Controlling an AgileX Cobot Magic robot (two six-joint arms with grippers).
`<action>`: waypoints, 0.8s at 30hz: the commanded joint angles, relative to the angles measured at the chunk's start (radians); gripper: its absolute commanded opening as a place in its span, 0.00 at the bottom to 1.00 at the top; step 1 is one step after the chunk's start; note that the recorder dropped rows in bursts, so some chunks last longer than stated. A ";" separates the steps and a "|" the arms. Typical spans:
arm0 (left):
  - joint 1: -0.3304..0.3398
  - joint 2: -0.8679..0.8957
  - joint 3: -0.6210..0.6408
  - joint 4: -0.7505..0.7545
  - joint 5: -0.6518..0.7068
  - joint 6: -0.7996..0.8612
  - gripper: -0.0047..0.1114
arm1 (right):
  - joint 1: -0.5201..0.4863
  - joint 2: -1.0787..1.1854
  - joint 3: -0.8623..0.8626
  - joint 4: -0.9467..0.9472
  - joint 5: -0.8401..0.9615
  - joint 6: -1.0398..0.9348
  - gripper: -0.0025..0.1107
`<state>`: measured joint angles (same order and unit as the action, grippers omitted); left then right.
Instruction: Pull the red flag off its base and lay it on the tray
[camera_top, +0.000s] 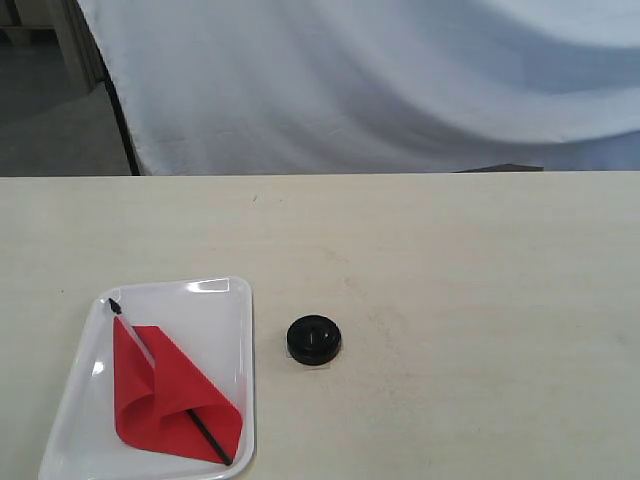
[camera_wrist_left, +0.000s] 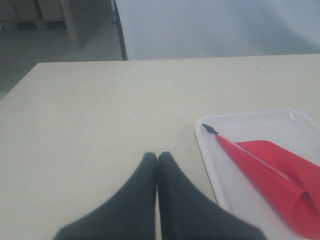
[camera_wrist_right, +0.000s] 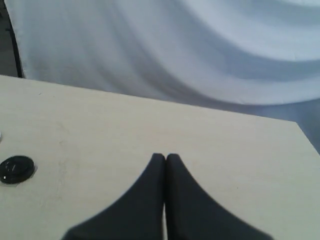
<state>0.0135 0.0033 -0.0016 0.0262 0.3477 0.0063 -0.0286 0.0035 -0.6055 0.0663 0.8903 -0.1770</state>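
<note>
The red flag (camera_top: 165, 395) lies flat in the white tray (camera_top: 225, 310) at the front left of the table, its cloth folded over the pole and the black tip pointing toward the tray's far left corner. The black round base (camera_top: 314, 339) sits on the table just right of the tray, apart from it, with nothing in its hole. Neither arm shows in the exterior view. In the left wrist view my left gripper (camera_wrist_left: 157, 157) is shut and empty above bare table, beside the tray (camera_wrist_left: 210, 165) and the flag (camera_wrist_left: 272, 172). My right gripper (camera_wrist_right: 165, 158) is shut and empty, with the base (camera_wrist_right: 16, 169) well off to one side.
A white cloth backdrop (camera_top: 380, 80) hangs behind the table's far edge. A dark stand leg (camera_top: 122, 125) rises at the back left. The pale table top (camera_top: 480, 300) stretches to the right of the base.
</note>
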 joint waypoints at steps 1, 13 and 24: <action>-0.003 -0.003 0.002 0.003 -0.005 -0.006 0.04 | 0.001 -0.004 0.050 0.008 -0.182 0.008 0.02; -0.003 -0.003 0.002 0.003 -0.005 -0.006 0.04 | 0.001 -0.004 0.335 0.015 -0.672 0.008 0.02; -0.003 -0.003 0.002 0.003 -0.005 -0.006 0.04 | 0.001 -0.004 0.561 0.019 -1.013 0.003 0.02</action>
<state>0.0135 0.0033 -0.0016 0.0262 0.3477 0.0063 -0.0286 0.0053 -0.0717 0.0808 -0.0284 -0.1731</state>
